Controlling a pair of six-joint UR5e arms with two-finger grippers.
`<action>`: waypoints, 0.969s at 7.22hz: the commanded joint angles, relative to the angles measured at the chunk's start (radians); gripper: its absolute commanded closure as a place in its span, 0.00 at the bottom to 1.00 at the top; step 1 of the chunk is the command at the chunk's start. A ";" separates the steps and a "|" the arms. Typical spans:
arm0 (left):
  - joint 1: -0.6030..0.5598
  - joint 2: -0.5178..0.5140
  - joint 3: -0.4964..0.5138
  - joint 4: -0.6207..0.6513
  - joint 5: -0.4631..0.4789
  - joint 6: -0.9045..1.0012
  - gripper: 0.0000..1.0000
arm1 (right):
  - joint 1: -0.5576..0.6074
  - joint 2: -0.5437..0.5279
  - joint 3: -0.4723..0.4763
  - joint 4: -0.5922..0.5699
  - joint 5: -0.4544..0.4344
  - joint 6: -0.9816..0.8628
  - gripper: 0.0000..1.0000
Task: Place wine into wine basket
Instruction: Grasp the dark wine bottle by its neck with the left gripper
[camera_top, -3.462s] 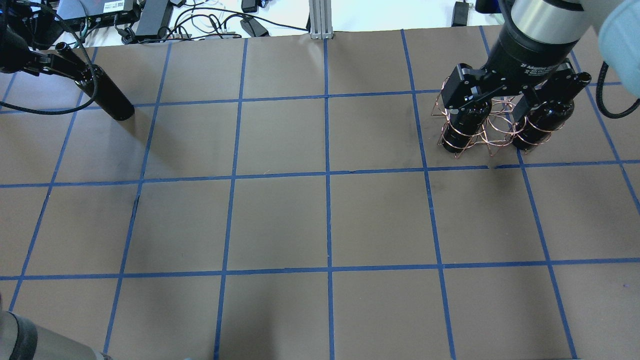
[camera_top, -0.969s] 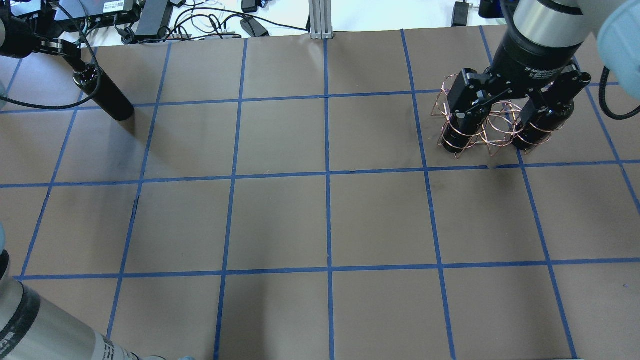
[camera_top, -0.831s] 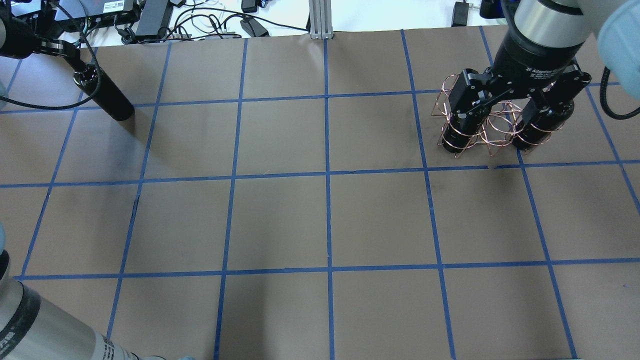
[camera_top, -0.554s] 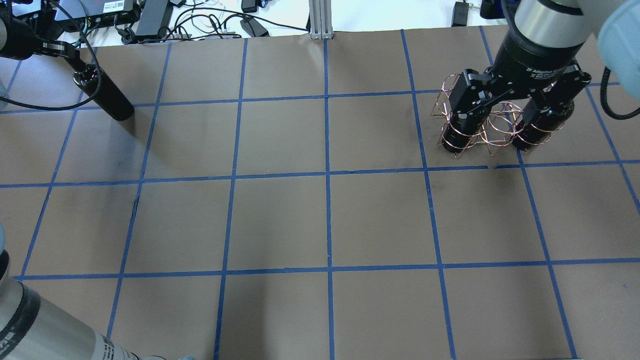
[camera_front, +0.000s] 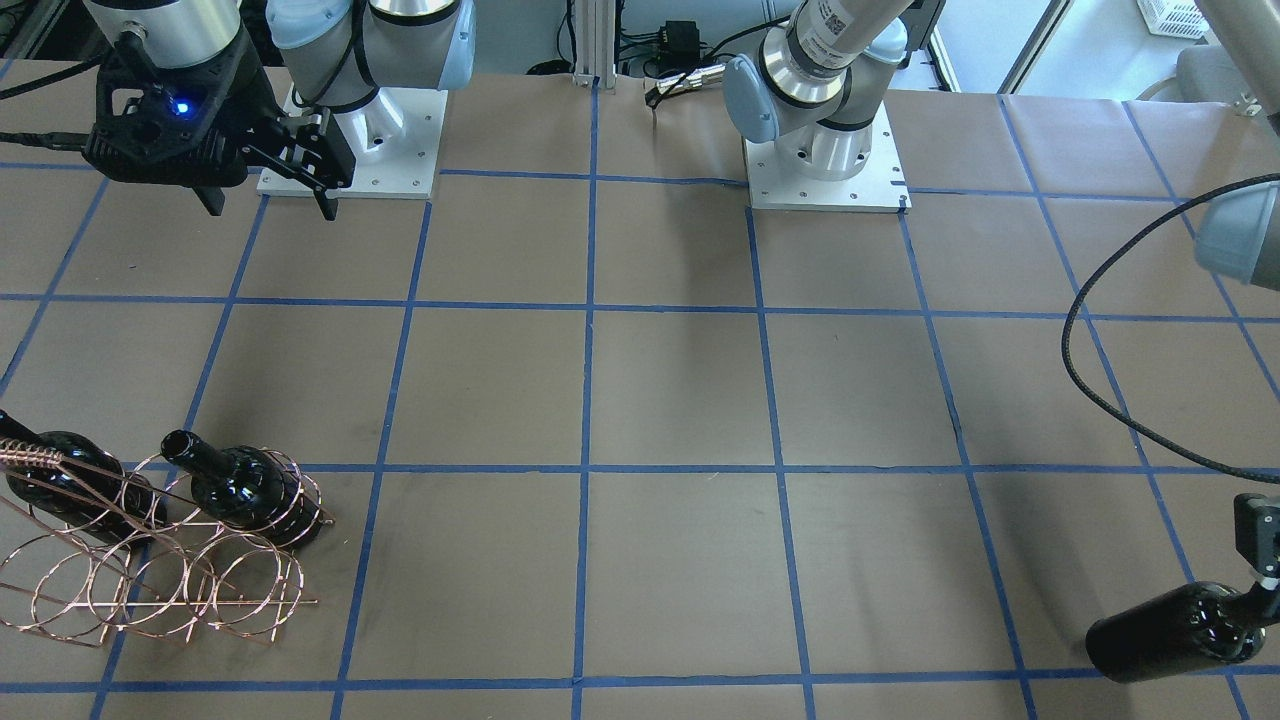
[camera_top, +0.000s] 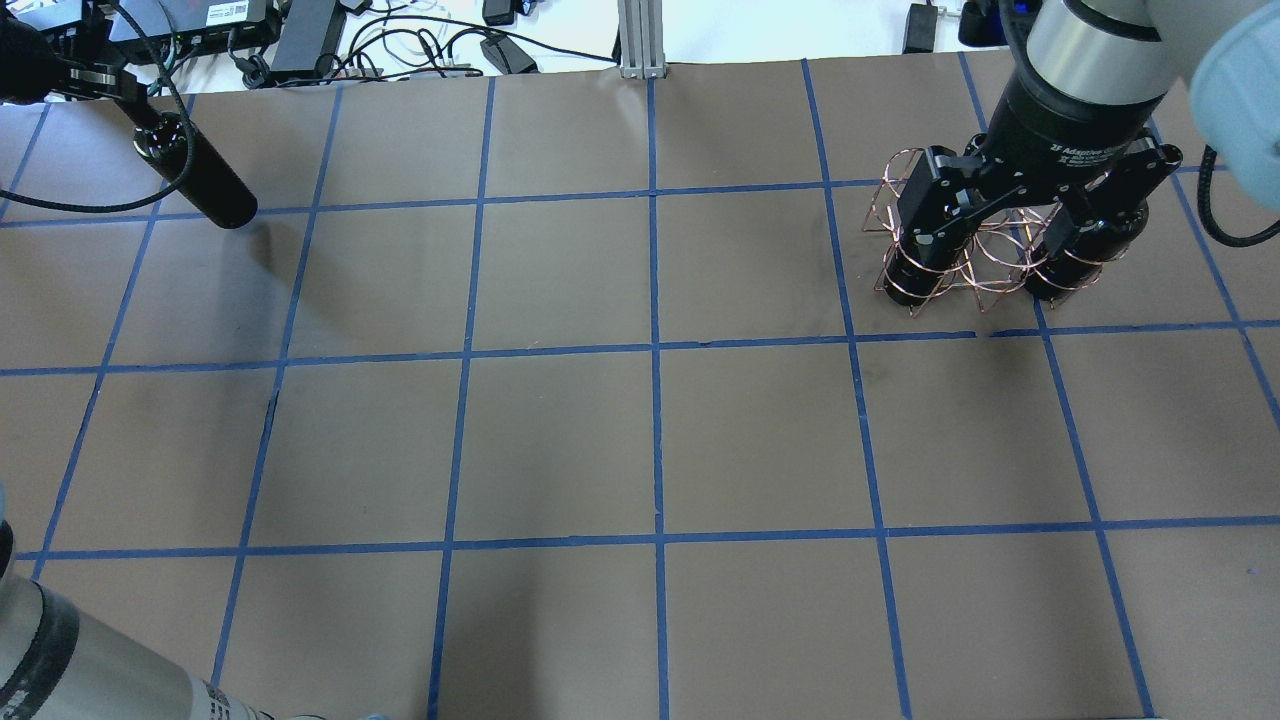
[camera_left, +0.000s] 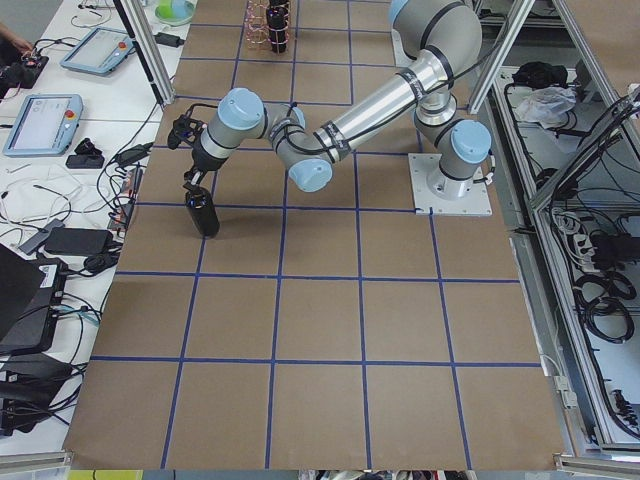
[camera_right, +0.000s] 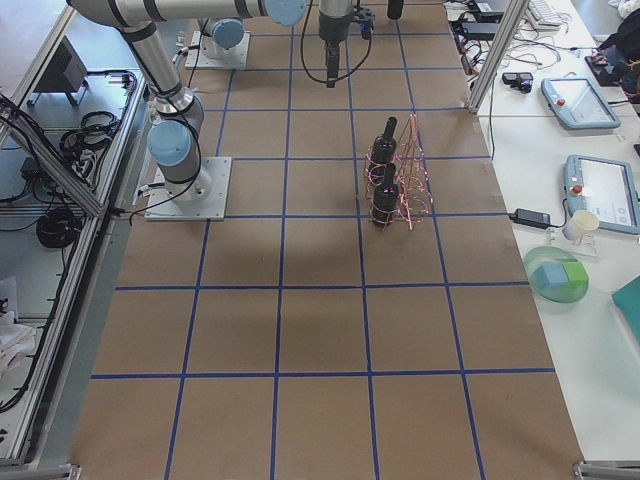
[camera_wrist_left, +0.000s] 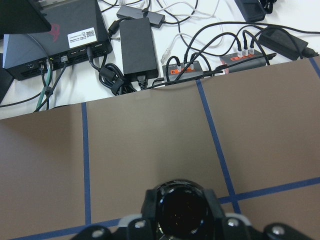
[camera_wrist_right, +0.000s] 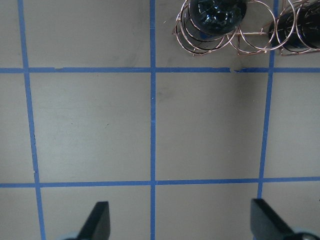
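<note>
My left gripper (camera_top: 138, 112) is shut on the neck of a glossy black wine bottle (camera_top: 200, 180) at the table's far left. It holds the bottle tilted just above the brown surface. The bottle also shows in the front view (camera_front: 1170, 632), the left view (camera_left: 203, 213) and, mouth up, in the left wrist view (camera_wrist_left: 180, 210). The copper wire wine basket (camera_top: 985, 250) stands at the far right and holds two more black bottles (camera_front: 245, 485) (camera_front: 70, 490). My right gripper (camera_wrist_right: 180, 225) is open and empty, high above the table on the robot's side of the basket (camera_wrist_right: 250, 40).
Cables, power bricks and a black box (camera_top: 300, 40) lie beyond the table's far edge, with an aluminium post (camera_top: 640, 40) at its middle. The two arm bases (camera_front: 350, 150) (camera_front: 825, 160) stand at the robot's edge. Blue tape lines grid the brown table (camera_top: 650, 440).
My left gripper has moved the held bottle a little up and to the far left. My right gripper has barely shifted on the robot's side of the basket and stays open.
</note>
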 joint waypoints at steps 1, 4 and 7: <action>-0.046 0.082 -0.032 -0.108 0.005 -0.020 1.00 | 0.000 0.001 0.000 0.000 0.000 0.000 0.00; -0.274 0.239 -0.181 -0.115 0.177 -0.295 1.00 | 0.002 -0.001 0.002 -0.002 0.000 0.002 0.00; -0.625 0.323 -0.256 -0.111 0.369 -0.702 1.00 | 0.002 -0.001 0.002 -0.002 0.000 0.002 0.00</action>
